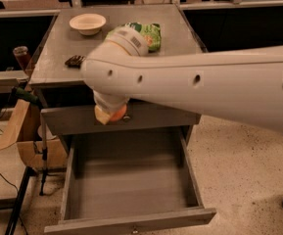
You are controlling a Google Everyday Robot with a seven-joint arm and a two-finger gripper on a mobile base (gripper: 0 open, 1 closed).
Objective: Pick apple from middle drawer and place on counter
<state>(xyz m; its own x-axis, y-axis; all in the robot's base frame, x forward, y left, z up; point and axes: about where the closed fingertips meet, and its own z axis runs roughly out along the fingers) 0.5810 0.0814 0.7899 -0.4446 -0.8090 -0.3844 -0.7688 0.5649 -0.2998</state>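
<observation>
My gripper (109,115) hangs under the white arm, in front of the shut top drawer and above the open middle drawer (131,185). It is shut on the apple (118,114), an orange-red round fruit that peeks out beside a yellowish finger (101,115). The apple is held clear above the drawer, just below the level of the counter (58,70). The drawer's grey inside is bare; its front panel carries a small knob (134,230). The arm hides the middle of the counter.
On the counter stand a cream bowl (87,22) at the back left, a green snack bag (152,33) and a dark bar (74,60) near the left edge. A cardboard box (33,151) and a stand sit left of the cabinet. Speckled floor lies to the right.
</observation>
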